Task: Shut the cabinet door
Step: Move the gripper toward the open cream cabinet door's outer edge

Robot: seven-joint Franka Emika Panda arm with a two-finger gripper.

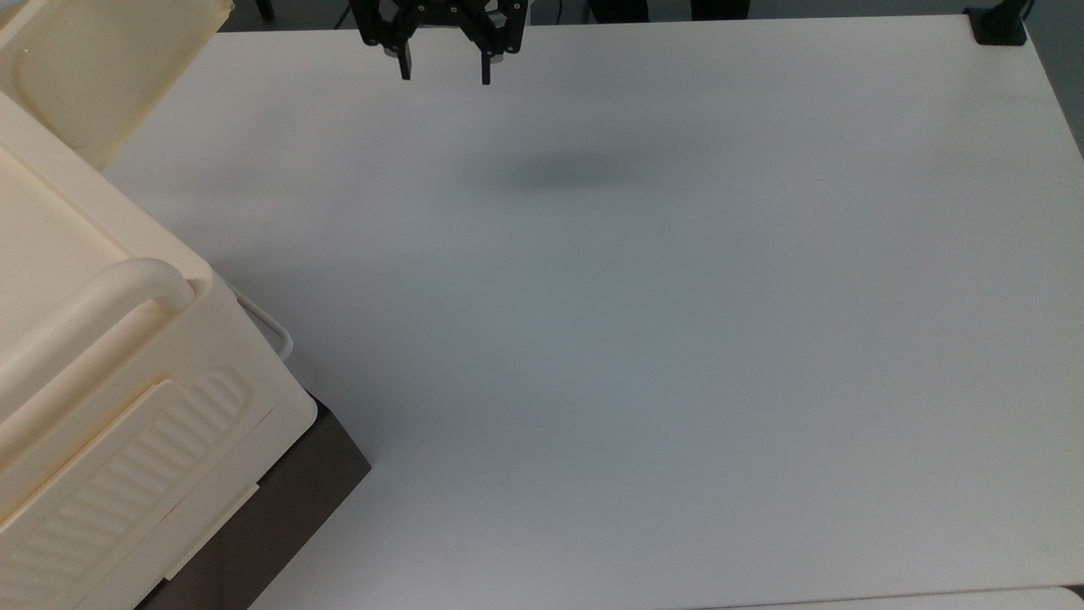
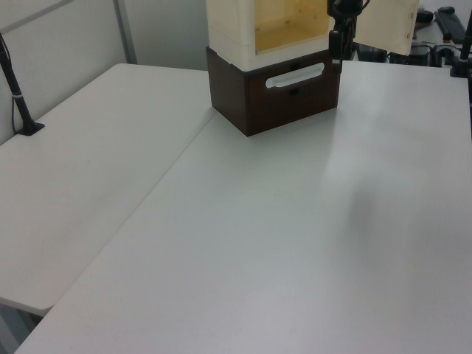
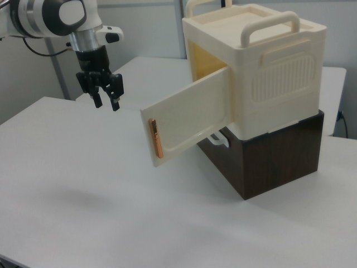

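The cabinet point(image 3: 268, 72) is a cream box with a thick top handle, set on a dark brown base point(image 3: 279, 162). It stands at the top view's left point(image 1: 102, 381). The cabinet door point(image 3: 189, 114) is swung wide open and carries a copper strip point(image 3: 157, 138) near its free edge. This door also appears at the top view's upper left corner point(image 1: 85, 68) and at the left view's top right point(image 2: 383, 22). My gripper point(image 3: 107, 104) hangs open and empty above the table, apart from the door's free edge. In the top view the gripper point(image 1: 446, 72) sits at the upper edge, right of the door.
The white table point(image 1: 593, 339) spreads to the top view's right and lower part. A white drawer handle point(image 2: 295, 75) sticks out of the brown base. A black clamp point(image 1: 999, 25) sits at the top view's upper right corner, and a black post point(image 2: 18, 96) at the left view's left.
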